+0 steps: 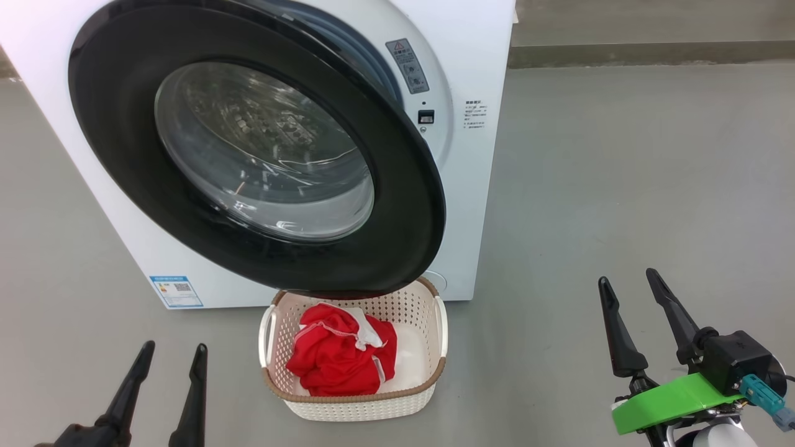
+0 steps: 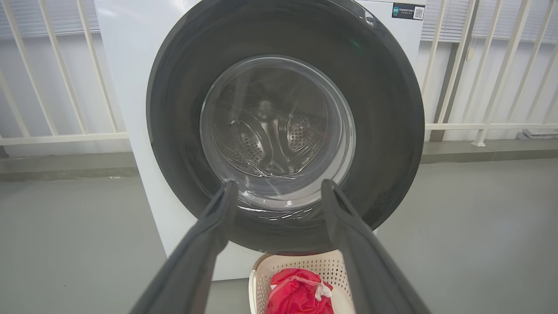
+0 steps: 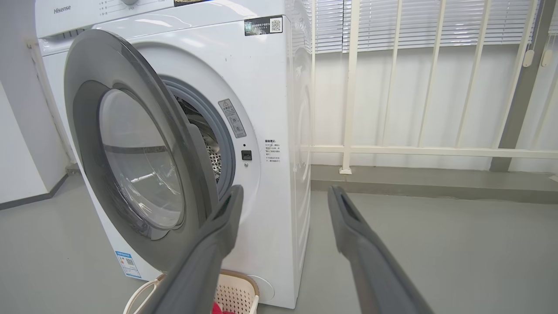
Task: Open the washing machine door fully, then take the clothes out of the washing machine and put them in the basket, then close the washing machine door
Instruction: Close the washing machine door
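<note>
The clothes (image 1: 338, 357) lie bundled in the basket (image 1: 348, 398), which stands on the floor (image 1: 621, 155) just in front of the washing machine (image 1: 472, 62). Through the glass in the left wrist view the steel drum (image 2: 270, 139) looks bare, so I judge the step in hand to be the last one, shutting the washing machine door (image 1: 261, 149). The door hangs partly swung out, hinged on the robot's left, with its free edge on the right above the back of the basket. The right wrist view shows a gap there with the grey rubber ring (image 3: 226, 139) behind it. The left tool (image 1: 175, 345) has its fingers spread wide with nothing between them and sits low, pointing at the door's window. The right tool (image 1: 626, 276) is likewise spread and empty, off to the right and well apart from the machine. To close it well, press on the glossy black rim near the free edge, far from the hinge, not on the bulging glass. Use the flat side of one finger so it does not slip on the gloss. Push along the door's arc, steadily, until the catch by the small dark latch hole (image 1: 425, 117) takes hold. I cannot tell how much room the door's lower edge has over the basket rim, so watch that spot.
</note>
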Tool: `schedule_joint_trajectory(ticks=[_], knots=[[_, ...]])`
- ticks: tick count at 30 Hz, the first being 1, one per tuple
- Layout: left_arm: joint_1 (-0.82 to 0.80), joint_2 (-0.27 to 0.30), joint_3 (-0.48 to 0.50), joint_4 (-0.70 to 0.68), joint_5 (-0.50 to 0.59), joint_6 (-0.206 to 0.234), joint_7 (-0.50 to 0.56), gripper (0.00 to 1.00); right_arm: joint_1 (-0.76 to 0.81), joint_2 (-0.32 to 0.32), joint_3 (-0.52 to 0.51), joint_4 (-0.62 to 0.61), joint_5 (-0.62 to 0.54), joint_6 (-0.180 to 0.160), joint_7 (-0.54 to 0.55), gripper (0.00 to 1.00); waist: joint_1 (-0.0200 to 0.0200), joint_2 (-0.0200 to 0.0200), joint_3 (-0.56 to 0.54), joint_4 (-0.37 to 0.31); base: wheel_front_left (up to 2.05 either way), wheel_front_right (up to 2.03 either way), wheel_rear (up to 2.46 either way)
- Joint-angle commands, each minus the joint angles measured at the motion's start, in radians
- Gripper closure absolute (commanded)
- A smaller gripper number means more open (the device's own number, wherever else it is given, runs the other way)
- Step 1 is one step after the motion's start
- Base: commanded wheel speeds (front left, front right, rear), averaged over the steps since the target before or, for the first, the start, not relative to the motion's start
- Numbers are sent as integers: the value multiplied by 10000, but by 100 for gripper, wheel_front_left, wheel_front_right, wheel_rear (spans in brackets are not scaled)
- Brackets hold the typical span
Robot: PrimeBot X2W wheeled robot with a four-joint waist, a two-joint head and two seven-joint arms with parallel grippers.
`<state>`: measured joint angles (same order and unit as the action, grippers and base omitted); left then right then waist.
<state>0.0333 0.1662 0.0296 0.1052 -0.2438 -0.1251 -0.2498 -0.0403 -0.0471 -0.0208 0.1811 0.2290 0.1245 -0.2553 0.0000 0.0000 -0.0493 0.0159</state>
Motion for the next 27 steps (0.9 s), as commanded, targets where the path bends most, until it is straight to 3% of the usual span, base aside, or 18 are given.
schedule_joint_trajectory(ticks=[1,27], knots=[[-165,99,429,-275,151,-55,-119,0,-102,-32,235,-290,29,62,-65,0,0,0,1,-44,0,0,0],[-48,-12,325,-397,442,-55,-120,0,13,-32,300,-269,11,62,-65,0,0,0,-33,-128,0,0,0]])
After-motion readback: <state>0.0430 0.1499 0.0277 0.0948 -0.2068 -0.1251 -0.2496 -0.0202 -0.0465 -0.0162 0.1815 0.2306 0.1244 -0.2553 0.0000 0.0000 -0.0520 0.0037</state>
